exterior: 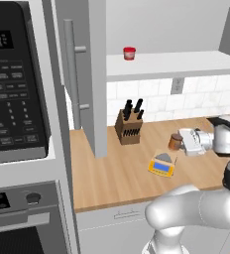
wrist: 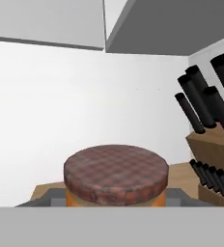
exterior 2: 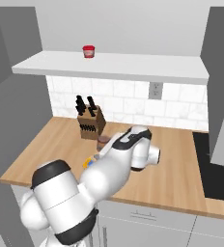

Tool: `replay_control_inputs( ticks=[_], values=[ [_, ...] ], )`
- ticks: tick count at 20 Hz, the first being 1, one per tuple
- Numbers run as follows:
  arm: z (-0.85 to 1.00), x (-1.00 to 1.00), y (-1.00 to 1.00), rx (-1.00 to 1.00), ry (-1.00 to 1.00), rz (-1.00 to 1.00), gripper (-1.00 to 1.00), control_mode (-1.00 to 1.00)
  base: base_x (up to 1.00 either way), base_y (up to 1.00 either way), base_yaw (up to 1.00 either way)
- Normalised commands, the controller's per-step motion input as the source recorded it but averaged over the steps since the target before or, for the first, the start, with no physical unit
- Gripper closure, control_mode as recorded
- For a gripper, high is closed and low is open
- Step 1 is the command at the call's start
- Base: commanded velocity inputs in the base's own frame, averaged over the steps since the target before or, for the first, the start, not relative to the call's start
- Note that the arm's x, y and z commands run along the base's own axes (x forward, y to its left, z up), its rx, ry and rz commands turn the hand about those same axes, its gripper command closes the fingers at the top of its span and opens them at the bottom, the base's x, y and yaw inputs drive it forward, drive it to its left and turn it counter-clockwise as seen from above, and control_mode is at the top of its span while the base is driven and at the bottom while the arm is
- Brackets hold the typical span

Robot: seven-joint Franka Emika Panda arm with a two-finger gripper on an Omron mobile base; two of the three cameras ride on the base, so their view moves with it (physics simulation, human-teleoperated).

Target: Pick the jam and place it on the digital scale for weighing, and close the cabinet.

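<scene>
The wooden table (exterior: 117, 173) is backed by white tile (exterior: 151, 99). The jam (exterior: 175, 142) is clamped in the hand (exterior: 179, 142), above the table just beside the scale (exterior: 161, 165) and near the knife block (exterior: 128, 127). The cabinet (exterior: 89, 74) door is open; a red jar (exterior: 129, 53) is set on the wall shelf (exterior: 186, 63) above the table.

The open cabinet (exterior: 94, 74) door stands out over the left of the desk (exterior: 117, 183), blocking passage there, and the knife block (exterior: 128, 126) stands just right of it toward the far wall. The digital scale (exterior: 161, 165) lies on open desk nearer, with bare wood left and in front of it. The shelf above carries a red jar (exterior: 129, 53), otherwise bare.
</scene>
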Motion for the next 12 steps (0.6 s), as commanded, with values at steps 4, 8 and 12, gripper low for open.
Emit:
replay_control_inputs(
  ticks=[4, 8, 12],
  values=[
    [-0.36, 0.19, 0.06, 0.0, 0.0, 0.0, 1.0, -1.0, 0.0, 0.0, 0.0],
    [-0.35, 0.23, 0.0, 0.0, 0.03, 0.0, 1.0, -1.0, 0.0, 0.0, 0.0],
    [-0.33, 0.24, 0.0, 0.0, 0.05, 0.0, 1.0, -1.0, 0.0, 0.0, 0.0]
  ],
)
